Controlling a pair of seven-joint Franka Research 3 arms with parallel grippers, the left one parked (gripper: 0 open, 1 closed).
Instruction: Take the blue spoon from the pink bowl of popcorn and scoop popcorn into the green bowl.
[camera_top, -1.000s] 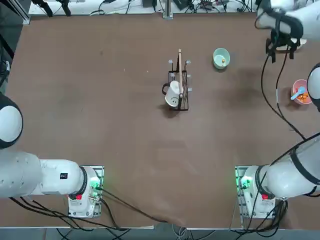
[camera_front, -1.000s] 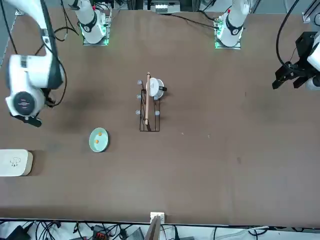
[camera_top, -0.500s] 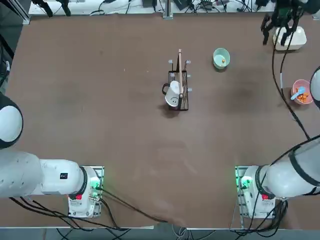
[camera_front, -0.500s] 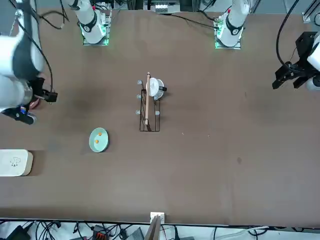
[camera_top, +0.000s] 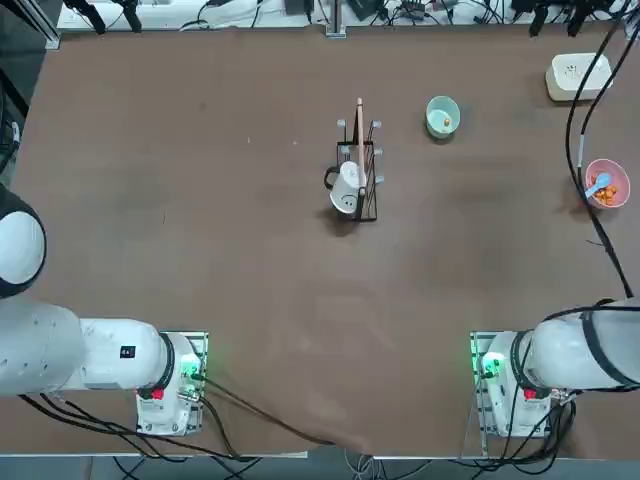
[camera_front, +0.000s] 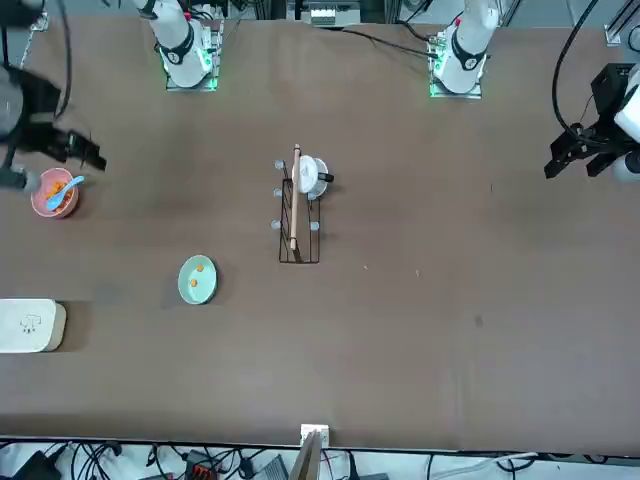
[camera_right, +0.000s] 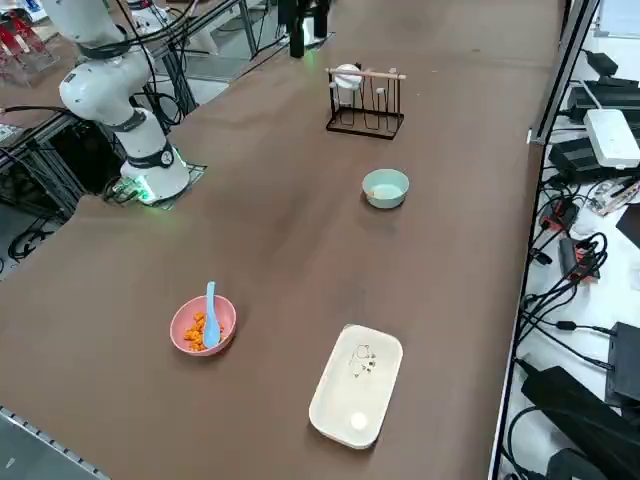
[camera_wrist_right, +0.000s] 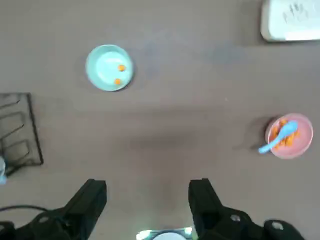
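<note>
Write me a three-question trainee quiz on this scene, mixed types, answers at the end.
1. True or false: the blue spoon rests in the pink bowl.
2. How many pieces of popcorn show in the green bowl in the right wrist view?
3. Which is it? The right gripper is: (a) open, holding nothing; (b) shut on the spoon; (c) shut, holding nothing.

Key: 1 true; 2 two; 3 a

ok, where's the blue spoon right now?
In the right side view, the blue spoon leans in the pink bowl with the popcorn, left of the white box; right gripper open, holding nothing.
</note>
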